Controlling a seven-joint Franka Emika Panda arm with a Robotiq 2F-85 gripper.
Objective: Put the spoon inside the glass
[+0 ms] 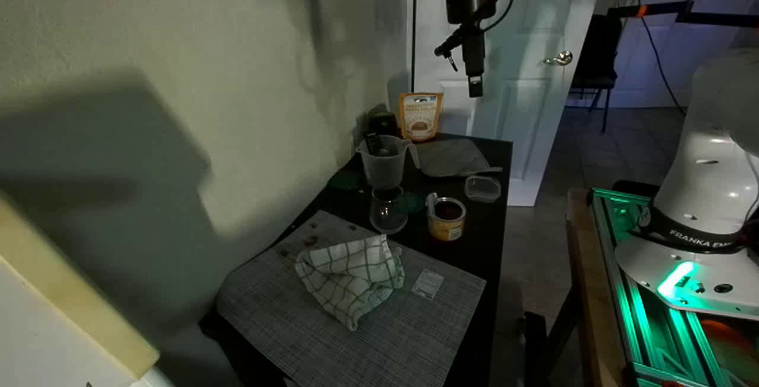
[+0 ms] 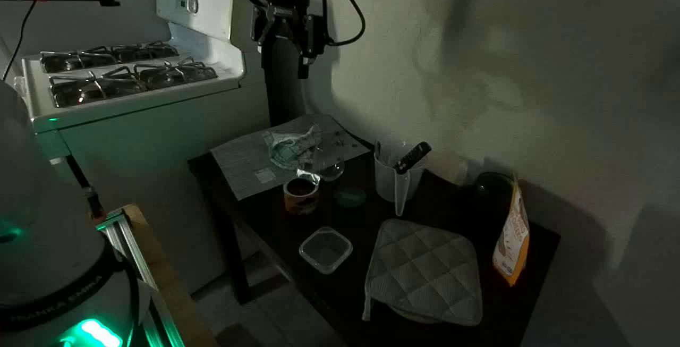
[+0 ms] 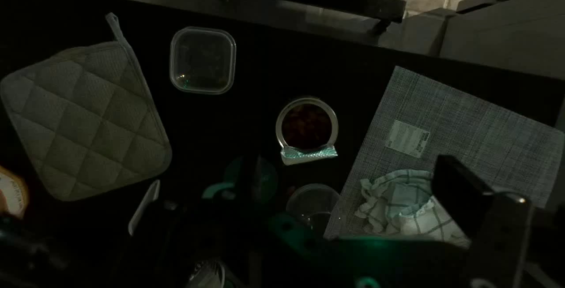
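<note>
The clear, rounded glass (image 1: 388, 214) stands on the dark table, near the placemat's edge. It also shows in an exterior view (image 2: 332, 169) and, partly covered by my gripper, in the wrist view (image 3: 311, 200). I cannot make out the spoon for certain. A thin utensil end (image 2: 377, 149) rises at the rim of the translucent jug (image 2: 387, 179), too small and dark to identify. My gripper (image 2: 285, 65) is high above the table, its fingers apart with nothing between them. It also shows edge-on in an exterior view (image 1: 475, 86) and in the wrist view (image 3: 348, 164).
The jug holds a black remote (image 2: 413, 158). An opened can (image 1: 446, 221) stands beside the glass. A checked cloth (image 1: 350, 274) lies on the grey placemat (image 1: 385, 345). A plastic container (image 2: 325, 250), pot holder (image 2: 427, 272), green lid (image 2: 349, 197) and orange pouch (image 1: 420, 117) are also on the table.
</note>
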